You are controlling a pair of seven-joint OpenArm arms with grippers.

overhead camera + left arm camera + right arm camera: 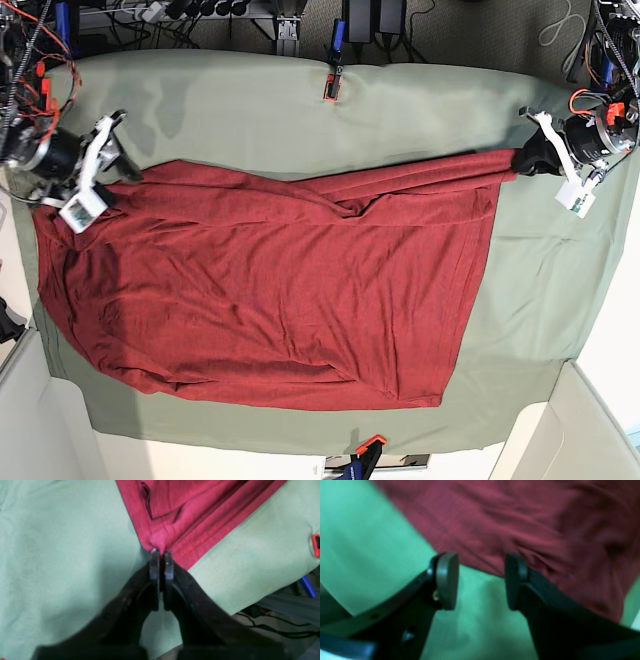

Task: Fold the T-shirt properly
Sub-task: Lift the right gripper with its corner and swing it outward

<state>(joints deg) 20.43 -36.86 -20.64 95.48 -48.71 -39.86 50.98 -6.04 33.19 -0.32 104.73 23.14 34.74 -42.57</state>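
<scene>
The dark red T-shirt (280, 290) lies spread over the sage-green table cloth (250, 110), wrinkled along its far edge. A narrow bunched strip runs out to the right. My left gripper (520, 160) is at that strip's tip. In the left wrist view my left gripper (161, 552) is shut on a pinched fold of the T-shirt (190, 510). My right gripper (118, 178) is at the shirt's far left corner. In the right wrist view my right gripper (481, 562) stands open over the edge of the T-shirt (520, 517), with nothing between its pads (447, 580).
Orange clamps hold the cloth at the back edge (332, 88) and front edge (368, 445); the back clamp (316, 543) also shows at the cloth's edge in the left wrist view. Cables and gear crowd the far side. White walls (560, 430) stand at the near corners.
</scene>
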